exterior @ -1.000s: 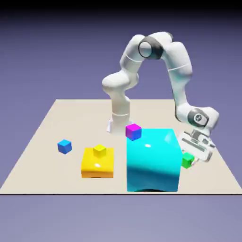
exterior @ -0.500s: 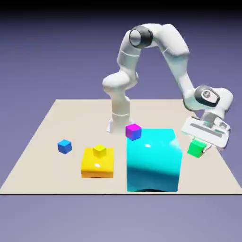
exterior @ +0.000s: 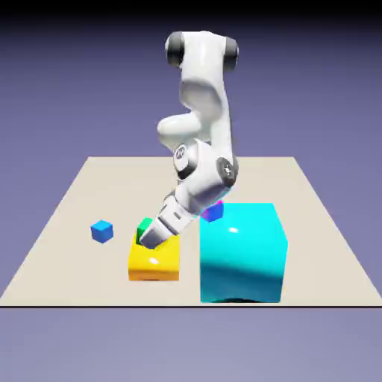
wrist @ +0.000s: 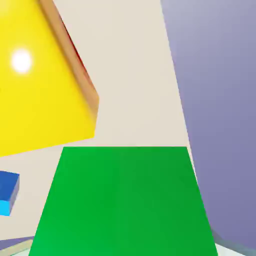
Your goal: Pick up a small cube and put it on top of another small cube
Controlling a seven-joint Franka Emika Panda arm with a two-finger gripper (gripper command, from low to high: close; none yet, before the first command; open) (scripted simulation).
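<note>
Now the claw [exterior: 151, 237] is tilted down toward the exterior view's left, pinching the small green cube [exterior: 143, 226], which shows only as a sliver of green at its tip. In the hand view that green cube [wrist: 122, 200] fills the lower half, hiding both fingertips. The claw hangs over the flat yellow block [exterior: 154, 260] on the bench [exterior: 67, 216]; the tiny yellow cube cannot be seen in the exterior view, being behind the claw. In the hand view a large yellow face [wrist: 40, 80] lies above and left of the green cube; I cannot tell whether it is the little cube or the flat block. The blue cube [exterior: 102, 230] sits apart at the exterior view's left. The big cyan block [exterior: 242, 252] stands at the right, the magenta-and-blue cube [exterior: 213, 212] sitting on top of it.
</note>
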